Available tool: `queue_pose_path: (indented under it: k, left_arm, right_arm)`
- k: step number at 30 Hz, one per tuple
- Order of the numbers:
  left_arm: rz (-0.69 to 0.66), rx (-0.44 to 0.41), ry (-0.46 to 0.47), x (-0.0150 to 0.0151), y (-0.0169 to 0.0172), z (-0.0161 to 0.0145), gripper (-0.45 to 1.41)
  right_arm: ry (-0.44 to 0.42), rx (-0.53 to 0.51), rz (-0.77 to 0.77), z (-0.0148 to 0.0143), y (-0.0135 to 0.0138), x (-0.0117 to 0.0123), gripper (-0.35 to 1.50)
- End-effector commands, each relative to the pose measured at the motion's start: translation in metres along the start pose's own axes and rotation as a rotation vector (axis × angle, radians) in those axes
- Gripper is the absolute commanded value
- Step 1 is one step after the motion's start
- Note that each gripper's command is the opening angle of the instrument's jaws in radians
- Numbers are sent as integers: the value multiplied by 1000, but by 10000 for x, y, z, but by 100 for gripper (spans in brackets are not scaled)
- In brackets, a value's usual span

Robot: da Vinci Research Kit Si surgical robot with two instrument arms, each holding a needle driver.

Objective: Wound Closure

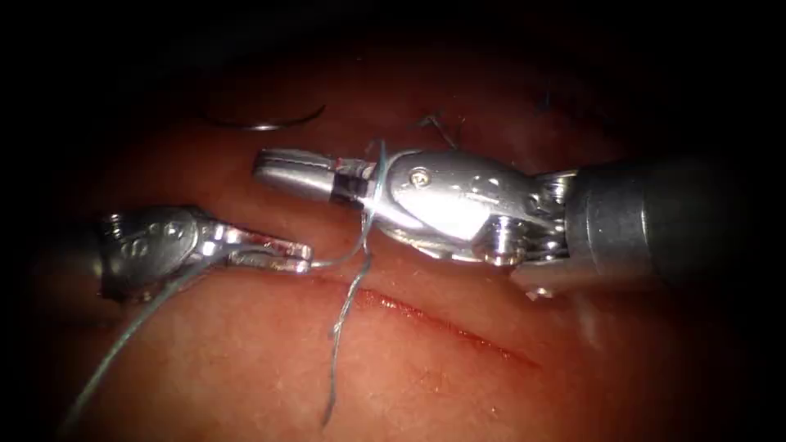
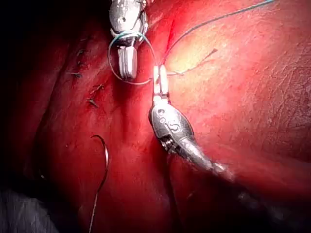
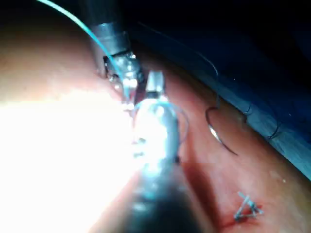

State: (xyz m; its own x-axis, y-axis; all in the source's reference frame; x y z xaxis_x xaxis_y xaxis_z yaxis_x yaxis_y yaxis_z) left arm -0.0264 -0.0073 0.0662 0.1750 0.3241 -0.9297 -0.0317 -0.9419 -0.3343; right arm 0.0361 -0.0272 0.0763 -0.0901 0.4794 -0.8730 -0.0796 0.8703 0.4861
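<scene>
Endoscope: left pincer (image 1: pixel 299 258) shut on thread (image 1: pixel 344 315) above the cut (image 1: pixel 442 323), right pincer (image 1: pixel 286 168) closed, looped, needle (image 1: pixel 266 124) lying free on tissue (image 1: pixel 246 368); left wrist: same loop, knot-tying probably underway.

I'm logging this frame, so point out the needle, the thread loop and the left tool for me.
needle (image 2: pixel 104 160): left wrist view, mid-curve, lying free on the tissue.
thread (image 2: pixel 112 65): left wrist view, loop around right tool.
left tool (image 1: pixel 299 260): endoscope view, jaw tips shut on thread.

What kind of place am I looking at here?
Probably a surgical practice bench: two slim metal tools, the left tool gripping thread and the right tool with thread looped around it, above a cut in tissue; a curved needle lies loose.
</scene>
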Motion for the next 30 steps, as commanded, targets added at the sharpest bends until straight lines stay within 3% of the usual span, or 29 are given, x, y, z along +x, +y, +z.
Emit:
queue_pose_path:
  k: [1, 5, 6, 9, 12, 22, 30]
  left_arm:
    - [2, -1, 2, -8, -3, 3, -45]
    - [1, 3, 5, -12, -10, 2, -45]
    - [2, 4, 5, -13, -13, 1, -45]
    - [1, 7, 6, -16, -18, -1, -45]
    - [4, 10, 3, -20, -21, -2, -45]
    - [2, 14, 3, -27, -27, -6, -45]
    - [2, 13, 3, -27, -26, -6, -45]
  right_arm:
    - [10, 14, 5, 7, 1, -4, 10]
    - [36, 81, 22, 7, 1, -4, 59]
    - [46, 116, 34, 7, 0, -4, 61]
    - [65, 179, 36, 3, -1, -3, 59]
    - [70, 251, 37, -3, -4, -2, 46]
    - [-29, 476, 10, -7, -14, -1, 34]
    - [-111, 601, -36, -6, -21, -8, 36]
